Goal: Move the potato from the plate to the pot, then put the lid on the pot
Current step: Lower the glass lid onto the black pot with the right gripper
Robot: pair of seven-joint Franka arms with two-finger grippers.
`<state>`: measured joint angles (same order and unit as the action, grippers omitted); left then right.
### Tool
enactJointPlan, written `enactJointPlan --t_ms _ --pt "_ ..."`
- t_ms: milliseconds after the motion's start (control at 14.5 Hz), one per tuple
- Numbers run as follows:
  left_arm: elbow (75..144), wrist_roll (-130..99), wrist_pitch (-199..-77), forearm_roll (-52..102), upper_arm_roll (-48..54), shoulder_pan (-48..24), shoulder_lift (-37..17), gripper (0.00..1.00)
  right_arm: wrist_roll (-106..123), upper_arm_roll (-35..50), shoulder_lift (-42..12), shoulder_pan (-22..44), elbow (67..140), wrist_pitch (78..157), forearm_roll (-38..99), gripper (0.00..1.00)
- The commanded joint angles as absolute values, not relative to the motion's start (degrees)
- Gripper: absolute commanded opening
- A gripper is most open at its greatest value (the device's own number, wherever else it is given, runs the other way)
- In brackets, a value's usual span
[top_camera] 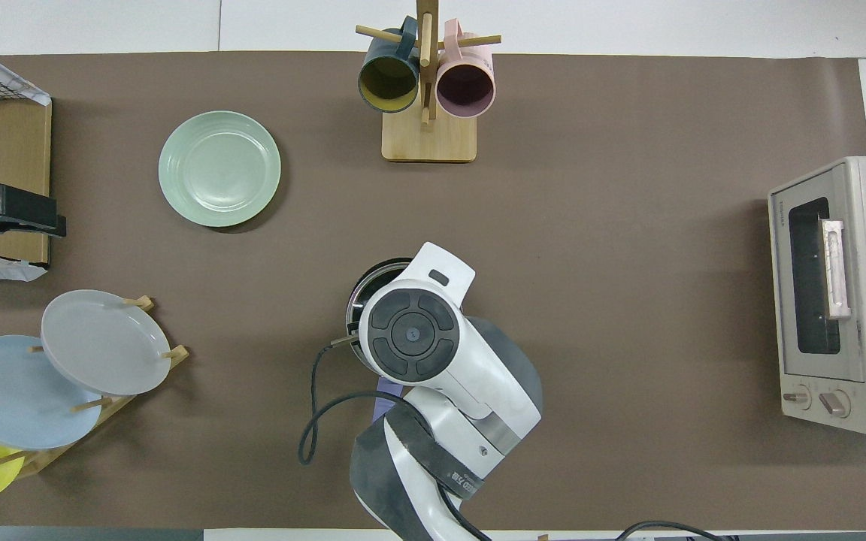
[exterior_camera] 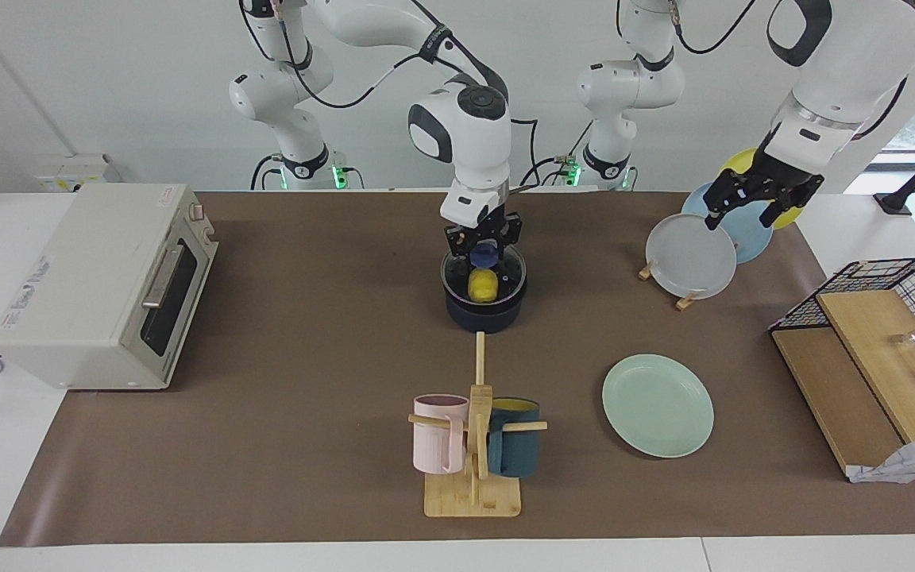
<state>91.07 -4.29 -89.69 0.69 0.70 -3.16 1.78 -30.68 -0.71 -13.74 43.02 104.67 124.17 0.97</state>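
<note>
Now, lid [exterior_camera: 484, 274] on pot [exterior_camera: 483, 311], knob betw. right gripper [exterior_camera: 483, 242] fingers.

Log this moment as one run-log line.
potato: in pot | lid: on pot | right gripper: at lid knob | left gripper: waiting | plate: empty

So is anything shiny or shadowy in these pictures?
Facing view: the clear lid on the pot shows the potato through it, right gripper at its knob; left gripper waits over the rack. Overhead view: the right arm hides most of the pot; the plate casts a shadow.
</note>
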Motion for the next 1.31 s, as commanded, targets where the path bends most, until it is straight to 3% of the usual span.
enactJointPlan --t_ms 0,275,757,1239 --pt "90.5 -3.7 -87.5 -1.0 0.1 -4.2 3.3 1.00 -31.4 -0.5 -14.6 42.9 105.2 125.5 0.8 0.00" --pt "93.2 -3.8 -88.4 -1.1 0.2 -4.7 4.9 1.00 -31.2 -0.5 -15.6 43.0 105.2 125.5 -1.8 0.00" --pt "92.6 -4.0 -88.2 -1.1 -2.0 -7.5 4.3 1.00 -31.4 -0.5 -16.0 43.0 103.9 125.5 -4.7 0.00" --pt "91.1 -3.7 -87.9 -1.0 -1.7 -5.6 2.6 1.00 -33.5 -0.5 -16.5 42.9 104.2 127.9 -4.6 0.00"
